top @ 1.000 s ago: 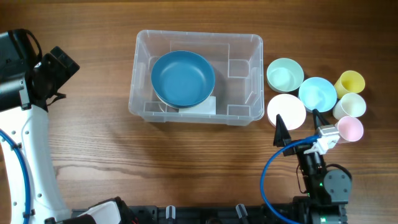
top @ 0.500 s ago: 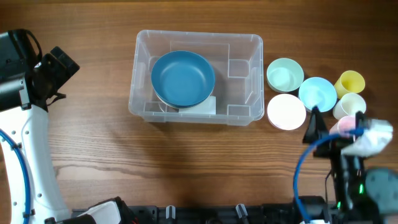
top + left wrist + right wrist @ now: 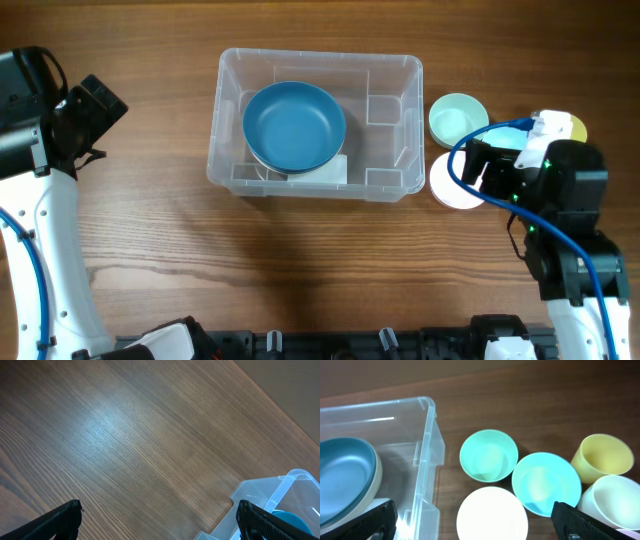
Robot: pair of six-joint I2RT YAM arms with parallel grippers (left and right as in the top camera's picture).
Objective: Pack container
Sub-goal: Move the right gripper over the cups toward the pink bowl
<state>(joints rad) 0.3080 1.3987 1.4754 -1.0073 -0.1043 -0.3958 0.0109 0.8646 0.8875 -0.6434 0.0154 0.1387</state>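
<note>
On the counter (image 3: pixel 300 250) the container (image 3: pixel 320 55) has not shifted over the last second. It sits about at the centre, with the blue bowl (image 3: pixel 294 125) inside toward its left end. The one real change is the right arm (image 3: pixel 560 190). A second ago it was low at the near edge, pointing up at the small dishes. Now it has swung over the cluster to the right of the container, and from overhead it covers most of that cluster. The left arm (image 3: pixel 40 130) is where it was, off the container's left end.

I read this as the approach for the next pick, with two stacked bowls packed and the small pieces not yet moved.

The right jaws stand wide and hold nothing. In the right wrist view the white bowl (image 3: pixel 491 512) lies between the two tips. The container's right end is at the left of that view, above the left tip and just beside the bowls. The left jaws are also wide and empty. Only a corner of the container shows by the right tip in their own view, and from overhead they are well apart from it.

Beyond the white bowl sit the mint bowl (image 3: pixel 488 455) and the pale blue bowl (image 3: pixel 546 482), then the yellow cup (image 3: pixel 601 457) and the cream cup (image 3: pixel 615 502).
</note>
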